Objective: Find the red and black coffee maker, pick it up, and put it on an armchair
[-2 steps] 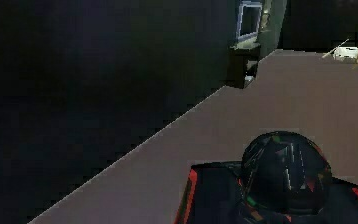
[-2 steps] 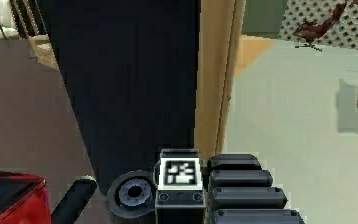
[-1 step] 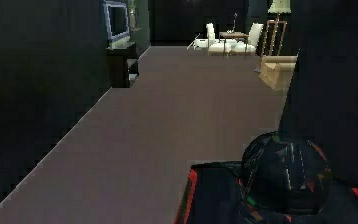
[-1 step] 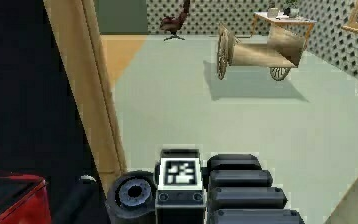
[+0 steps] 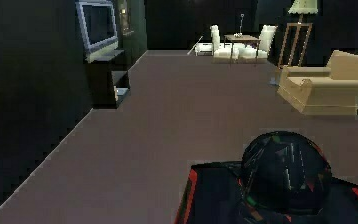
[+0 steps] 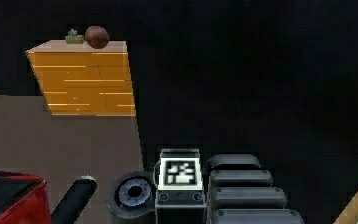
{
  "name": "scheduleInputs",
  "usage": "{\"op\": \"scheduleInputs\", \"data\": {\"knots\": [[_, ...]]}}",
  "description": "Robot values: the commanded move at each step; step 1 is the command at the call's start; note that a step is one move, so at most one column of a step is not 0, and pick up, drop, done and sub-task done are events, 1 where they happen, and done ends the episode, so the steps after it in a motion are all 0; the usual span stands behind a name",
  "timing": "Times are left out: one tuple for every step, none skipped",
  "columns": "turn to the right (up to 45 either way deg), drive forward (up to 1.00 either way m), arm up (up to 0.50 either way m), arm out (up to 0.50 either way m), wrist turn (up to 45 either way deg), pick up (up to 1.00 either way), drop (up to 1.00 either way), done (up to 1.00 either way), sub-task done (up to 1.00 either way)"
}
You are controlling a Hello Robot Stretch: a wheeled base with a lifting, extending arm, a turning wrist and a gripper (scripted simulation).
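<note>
No coffee maker seen near the gripper; can't tell its opening or whether it's holding anything. Beige cushioned armchair [image 5: 327,85] well apart from the gripper, orange wooden dresser [image 6: 87,80] likewise.

Tan armchair [image 5: 325,84]: boxy, with thick padded arms and a low back. It stands upright on the floor at the forward view's right, about mid-height, with its seat facing that view's left and slightly toward the camera.

The black-and-red thing [image 5: 272,178] is at the forward view's bottom edge, right of middle, and very near the camera. It is a dark rounded dome with small red and green flecks, on a flat black body edged in red. It is the robot's own base, not the coffee maker. It is well apart from the armchair.

The red-and-dark block [image 6: 11,196] is in the arm side view's bottom left corner, cut off by the edge. Cannot tell whether it is the same thing.
</note>
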Motion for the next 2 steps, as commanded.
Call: {"op": "scheduleInputs", "data": {"knots": [[0.0, 0.30, 0.00, 0.00, 0.0, 0.00, 0.00, 0.00, 0.00], [21.0, 0.00, 0.00, 0.00, 0.0, 0.00, 0.00, 0.00, 0.00]]}}
